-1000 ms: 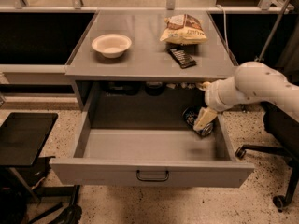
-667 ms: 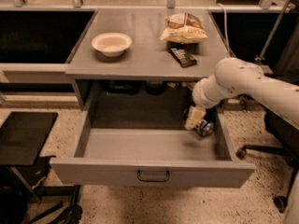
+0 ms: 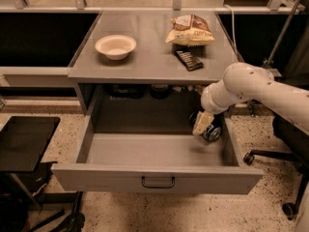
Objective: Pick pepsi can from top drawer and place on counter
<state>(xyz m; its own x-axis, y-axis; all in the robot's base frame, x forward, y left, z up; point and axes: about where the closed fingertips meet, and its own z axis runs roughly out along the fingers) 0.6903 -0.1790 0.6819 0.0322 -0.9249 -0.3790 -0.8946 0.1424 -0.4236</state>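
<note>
View: camera view, looking down on the front of the unit
Counter (image 3: pixel 154 62): grey and flat, directly above the drawer opening
On the counter: a pale bowl (image 3: pixel 116 46) at the left; a crinkled snack bag (image 3: pixel 189 30) at the right rear; a dark rectangular bar (image 3: pixel 188 60) just in front of the bag
Top drawer (image 3: pixel 120 178): was pulled fully out, its grey floor bare across the left and middle, a dark bar handle (image 3: pixel 158 181) at the centre of the front panel
Arm (image 3: pixel 251 83): white, reached in from the right and bent down under the counter's right edge
Gripper (image 3: pixel 205 128): hung over the drawer's right rear corner, pointing down
Claw state: wide open
Pepsi can (image 3: pixel 212 133): blue with a silver end, tilted, under the gripper just inside the drawer's right wall, a shadow on the drawer floor under it
Beside the unit: a black side table (image 3: pixel 24 141) at the left
</note>
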